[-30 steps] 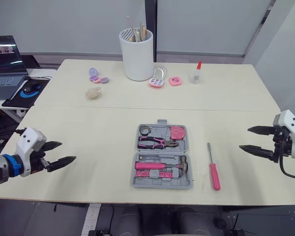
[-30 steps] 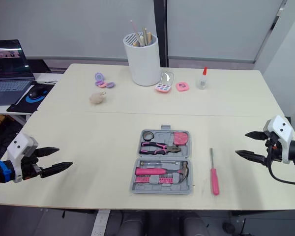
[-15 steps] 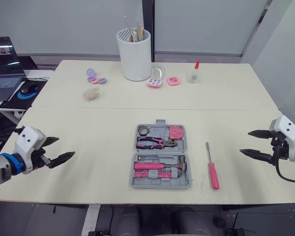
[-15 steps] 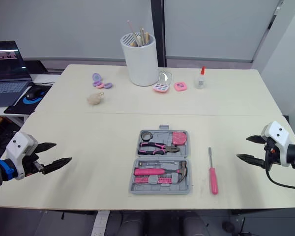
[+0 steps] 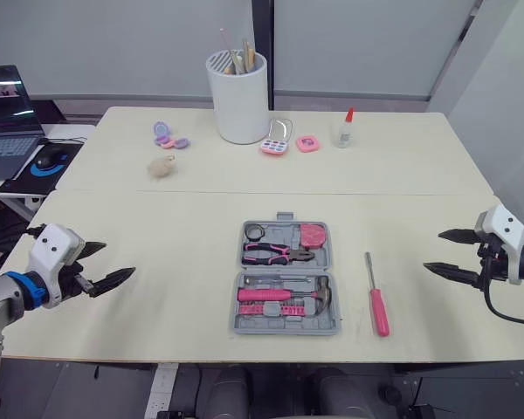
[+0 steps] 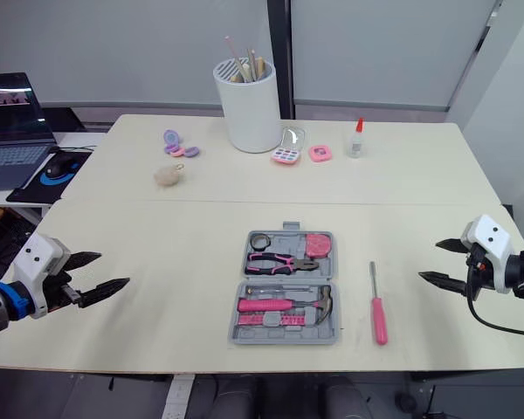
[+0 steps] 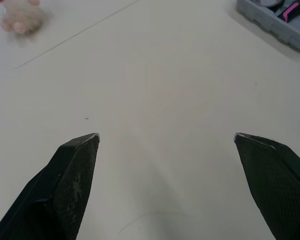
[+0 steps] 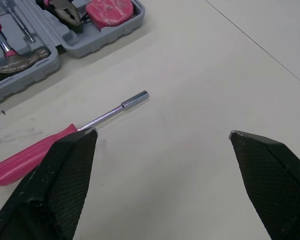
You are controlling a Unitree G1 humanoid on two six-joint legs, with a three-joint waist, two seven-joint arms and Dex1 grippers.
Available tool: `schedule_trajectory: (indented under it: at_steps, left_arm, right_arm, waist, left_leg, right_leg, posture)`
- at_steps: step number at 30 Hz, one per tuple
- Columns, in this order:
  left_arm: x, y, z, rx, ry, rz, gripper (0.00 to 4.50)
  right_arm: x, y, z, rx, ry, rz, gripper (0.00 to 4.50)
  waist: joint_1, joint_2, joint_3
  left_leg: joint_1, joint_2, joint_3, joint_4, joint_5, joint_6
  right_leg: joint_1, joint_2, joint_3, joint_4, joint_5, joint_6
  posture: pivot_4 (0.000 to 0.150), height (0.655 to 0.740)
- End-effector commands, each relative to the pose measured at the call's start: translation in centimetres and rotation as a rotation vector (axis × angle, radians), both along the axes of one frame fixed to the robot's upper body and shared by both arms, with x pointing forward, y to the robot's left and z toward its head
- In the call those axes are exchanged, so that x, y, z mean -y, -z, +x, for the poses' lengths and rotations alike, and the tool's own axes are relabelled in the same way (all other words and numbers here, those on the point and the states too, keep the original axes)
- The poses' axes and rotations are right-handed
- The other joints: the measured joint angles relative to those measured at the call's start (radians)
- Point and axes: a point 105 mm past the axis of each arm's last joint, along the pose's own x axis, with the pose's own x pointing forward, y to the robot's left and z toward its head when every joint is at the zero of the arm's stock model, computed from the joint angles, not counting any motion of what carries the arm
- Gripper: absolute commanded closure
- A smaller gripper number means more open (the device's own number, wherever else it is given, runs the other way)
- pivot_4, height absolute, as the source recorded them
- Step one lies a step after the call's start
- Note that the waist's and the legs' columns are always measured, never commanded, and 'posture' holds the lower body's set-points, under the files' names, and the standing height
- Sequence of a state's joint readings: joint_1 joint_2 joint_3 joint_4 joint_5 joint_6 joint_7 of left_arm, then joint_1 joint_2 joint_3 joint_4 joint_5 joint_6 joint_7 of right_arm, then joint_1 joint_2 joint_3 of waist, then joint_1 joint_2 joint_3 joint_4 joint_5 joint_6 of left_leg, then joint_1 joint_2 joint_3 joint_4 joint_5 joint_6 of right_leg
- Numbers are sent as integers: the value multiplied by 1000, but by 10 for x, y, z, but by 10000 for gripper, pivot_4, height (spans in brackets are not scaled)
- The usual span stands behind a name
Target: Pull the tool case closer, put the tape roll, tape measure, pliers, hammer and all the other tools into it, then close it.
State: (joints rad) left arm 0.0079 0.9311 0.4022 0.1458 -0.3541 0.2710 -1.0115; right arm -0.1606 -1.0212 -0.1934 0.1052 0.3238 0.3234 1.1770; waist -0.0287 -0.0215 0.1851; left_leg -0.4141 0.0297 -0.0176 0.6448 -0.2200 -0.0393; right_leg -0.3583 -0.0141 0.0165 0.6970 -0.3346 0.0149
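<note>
We see the tool case lying open and flat at the middle of the near table, hinge across its centre. In the far half lie the tape roll, a small dark ring, the pink tape measure and, just in front of them, the pink-handled pliers. The near half holds the hammer and a pink bit strip beneath it. One tool is outside the case: a pink-handled screwdriver lies on the table just beside its right edge, shaft pointing away from us.

The right gripper hovers well to the right of the screwdriver, its fingers spread wide and holding nothing. From the right wrist we see the screwdriver ahead of it, and beyond that the case corner with the hammer head and tape measure.

The left gripper hangs over the table's left part, well apart from the case, likewise wide open and empty – its fingers frame bare tabletop.

On the far table stand a white cup of brushes, a glue bottle, small pink and purple cosmetic cases and a fluffy ball
</note>
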Motion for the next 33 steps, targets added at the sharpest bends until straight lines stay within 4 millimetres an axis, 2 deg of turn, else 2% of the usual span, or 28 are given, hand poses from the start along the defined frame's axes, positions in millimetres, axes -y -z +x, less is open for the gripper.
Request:
schedule_trajectory:
  at_steps: [1, 7, 12, 18, 22, 26, 29, 33]
  left_arm:
    - [9, -16, 4, 76, 16, -30, 149]
    - [37, -27, 10, 108, 105, -60, 149]
    - [74, -43, 17, 129, 258, -71, 149]
    - [120, -52, 13, 128, 440, -86, 149]
    - [155, -53, 3, 117, 575, -115, 149]
    - [193, -45, -16, 84, 742, -141, 149]
    - [214, -41, -30, 72, 843, -155, 149]
    - [231, -41, -45, 74, 916, -184, 149]
  right_arm:
    - [1, -8, 2, 36, -15, -26, 0]
    - [-2, -9, -1, 37, -27, -31, 0]
    - [1, -5, -6, 20, -41, -74, 0]
    - [0, -5, -8, 16, -95, -141, 0]
    - [-2, -1, -12, -3, -178, -217, 0]
    - [-16, -6, -9, -5, -290, -249, 0]
    - [-27, -10, -9, -13, -380, -266, 0]
    - [-42, -14, -10, -11, -484, -290, 0]
  waist:
    - [0, 0, 0]
    - [0, 0, 0]
    - [3, 0, 0]
    - [0, 0, 0]
    - [-1, 0, 0]
    - [-2, 0, 0]
    - [-2, 0, 0]
    - [-1, 0, 0]
  left_leg:
    - [0, 0, 0, 0, 0, 0]
    - [0, 0, 0, 0, 0, 0]
    - [0, -1, 0, 0, 0, 0]
    - [0, -1, 0, 0, 0, 0]
    - [0, -1, 0, 0, 0, 0]
    - [0, -1, 0, 0, 0, 0]
    - [0, 0, 0, 1, 0, 0]
    - [0, 0, -1, 1, 0, 0]
  right_leg:
    - [0, 0, 0, 0, 0, 0]
    - [0, 0, 0, 0, 0, 0]
    - [1, 0, 0, 0, 0, 0]
    - [0, 0, 0, 0, 0, 0]
    - [1, 1, 1, 0, 0, 0]
    - [1, 1, 1, 0, 0, 0]
    - [1, 1, 1, 0, 0, 0]
    - [1, 2, 1, 0, 0, 0]
  posture:
    - [1500, 7400]
    - [1500, 7400]
    - [1500, 7400]
    - [1500, 7400]
    - [1500, 7400]
    - [1500, 7400]
    - [1500, 7400]
    - [1500, 7400]
